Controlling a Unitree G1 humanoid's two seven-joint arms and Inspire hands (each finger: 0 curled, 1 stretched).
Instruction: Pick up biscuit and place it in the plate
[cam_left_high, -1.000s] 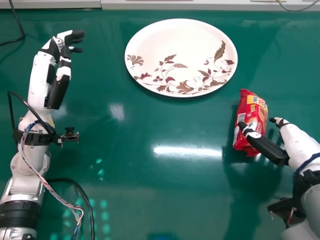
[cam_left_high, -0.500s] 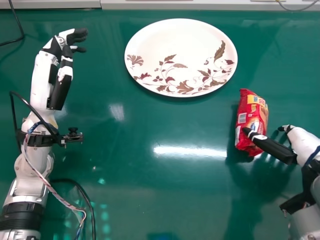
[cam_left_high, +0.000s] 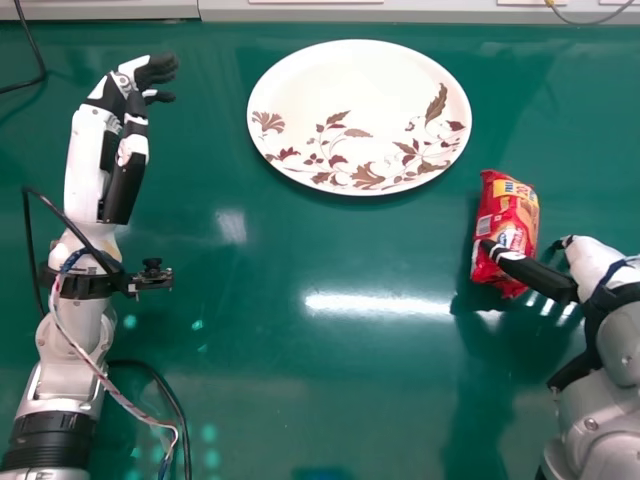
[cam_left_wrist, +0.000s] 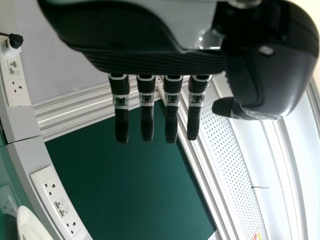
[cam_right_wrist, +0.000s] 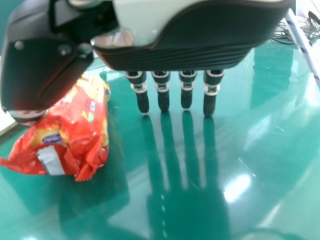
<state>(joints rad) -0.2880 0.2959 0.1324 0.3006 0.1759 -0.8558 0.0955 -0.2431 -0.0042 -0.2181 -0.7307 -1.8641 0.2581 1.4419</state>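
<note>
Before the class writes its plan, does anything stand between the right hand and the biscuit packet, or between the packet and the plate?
Nothing visible stands in either gap. The right hand has its thumb overlapping the biscuit packet; from there, just green tabletop separates it from the plate, farther forward and left.

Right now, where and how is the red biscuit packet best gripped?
I'd grip the biscuit packet around its middle, coming from its right with the right robot hand: thumb on the left long side, fingers on the right. It lies lengthwise away from the robot, so its narrower width faces that grasp.
</note>
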